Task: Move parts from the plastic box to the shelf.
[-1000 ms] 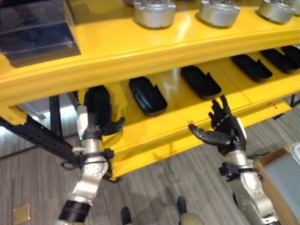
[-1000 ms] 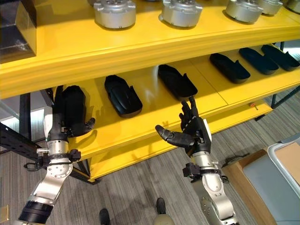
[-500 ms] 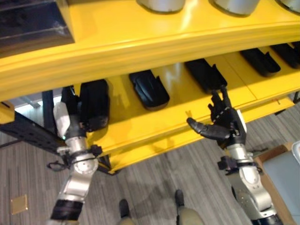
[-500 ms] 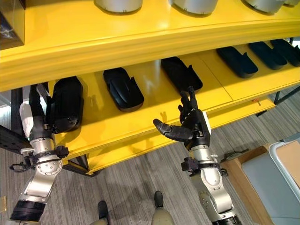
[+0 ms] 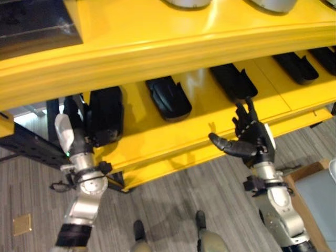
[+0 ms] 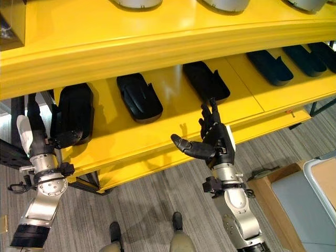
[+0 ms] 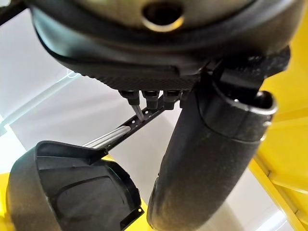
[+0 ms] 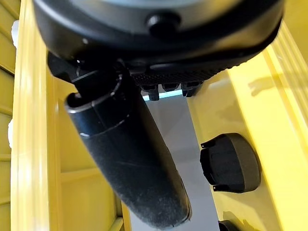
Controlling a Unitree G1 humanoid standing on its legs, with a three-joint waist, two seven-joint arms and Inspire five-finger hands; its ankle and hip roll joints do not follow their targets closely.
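A black moulded part [image 5: 105, 113] lies at the left end of the yellow lower shelf [image 5: 157, 137]. My left hand [image 5: 66, 134] stands just left of it, open, with straight fingers pointing up. Its thumb [image 7: 207, 159] reaches beside the part's [image 7: 62, 192] near end without curling round it. Several more black parts [image 5: 168, 97] lie in a row along the shelf to the right. My right hand [image 5: 253, 142] hovers open in front of the shelf's front edge, with fingers up, the thumb [image 8: 130, 159] pointing left and nothing in it.
The yellow upper shelf [image 5: 173, 44] overhangs the lower one and carries silver round parts [image 6: 136, 3] and a dark box [image 5: 37, 21] at its left. A dark metal frame [image 5: 29, 149] stands left of the shelf. A brown-edged box [image 5: 315, 184] sits on the floor at lower right.
My left hand has drawn off to the left of the leftmost black part; the part rests on the shelf. The view has shifted slightly. The right hand has barely moved.
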